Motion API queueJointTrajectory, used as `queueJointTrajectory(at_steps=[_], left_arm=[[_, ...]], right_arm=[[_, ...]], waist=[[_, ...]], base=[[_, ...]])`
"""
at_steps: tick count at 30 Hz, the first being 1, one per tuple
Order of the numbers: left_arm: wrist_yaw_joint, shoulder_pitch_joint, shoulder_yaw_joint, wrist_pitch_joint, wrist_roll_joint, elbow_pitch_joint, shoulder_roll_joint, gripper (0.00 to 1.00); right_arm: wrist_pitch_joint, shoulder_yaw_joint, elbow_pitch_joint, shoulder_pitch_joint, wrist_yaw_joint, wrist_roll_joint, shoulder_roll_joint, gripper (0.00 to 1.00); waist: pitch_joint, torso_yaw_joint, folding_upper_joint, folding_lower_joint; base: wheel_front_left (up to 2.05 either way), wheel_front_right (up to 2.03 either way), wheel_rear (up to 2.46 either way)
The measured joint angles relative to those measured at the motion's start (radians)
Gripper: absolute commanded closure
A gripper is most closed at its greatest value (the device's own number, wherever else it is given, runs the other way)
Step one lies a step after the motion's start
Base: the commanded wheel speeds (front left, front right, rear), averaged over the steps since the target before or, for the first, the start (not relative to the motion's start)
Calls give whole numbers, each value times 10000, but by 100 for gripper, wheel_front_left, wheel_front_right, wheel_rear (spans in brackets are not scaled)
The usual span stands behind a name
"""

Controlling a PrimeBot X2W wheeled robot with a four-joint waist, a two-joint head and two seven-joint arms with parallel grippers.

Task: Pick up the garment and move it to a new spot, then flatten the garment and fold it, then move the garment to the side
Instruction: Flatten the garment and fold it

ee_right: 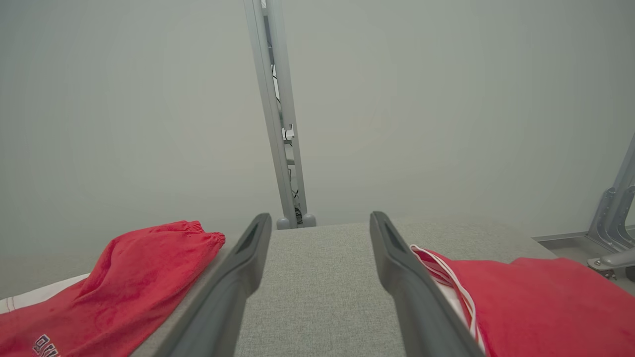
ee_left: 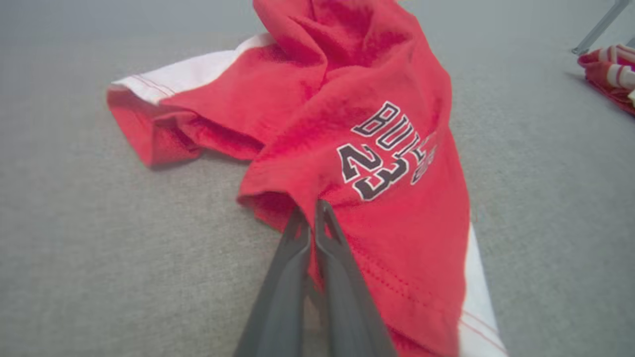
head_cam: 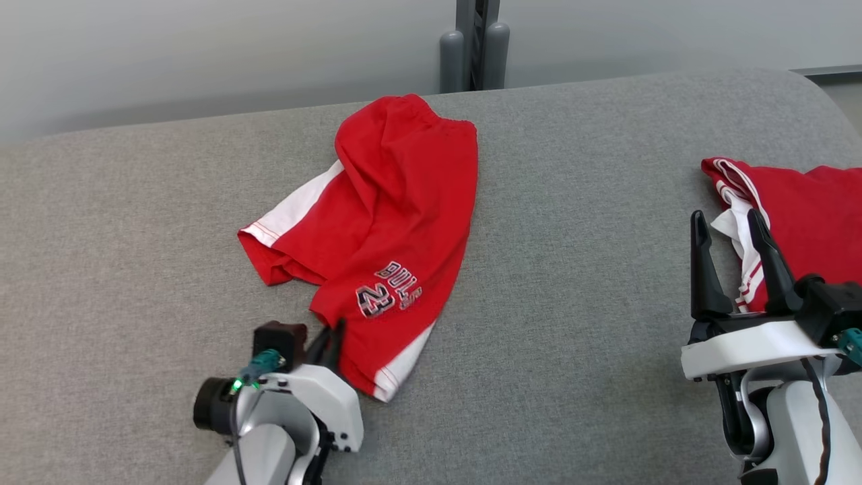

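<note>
Shorts lie crumpled at the centre of the cushion. Left claw is closed on their hem at 7 o'clock, seemingly gripping cloth. Right claw gapes empty at 3 o'clock. Lifting, flattening and folding all remain.

Head camera high, looking down over grey surface. Left wrist camera low, close against red shorts. Right wrist camera low, faces wall. All three share red shorts.
</note>
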Motion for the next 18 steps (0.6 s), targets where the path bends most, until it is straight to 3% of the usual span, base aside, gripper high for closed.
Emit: queueJointTrajectory(at_steps=[7, 18], left_arm=[[531, -221, 771, -1469, -21, -522, 313, 100], [1304, 173, 1983, -1933, -171, -857, 1254, 100]], right_arm=[[0, 4, 56, 39, 0, 29, 6, 0], [0, 117, 134, 108, 0, 134, 15, 0]], waist=[[-193, 194, 0, 0], [-362, 578, 0, 0]], base=[[0, 0, 0], [0, 0, 0]])
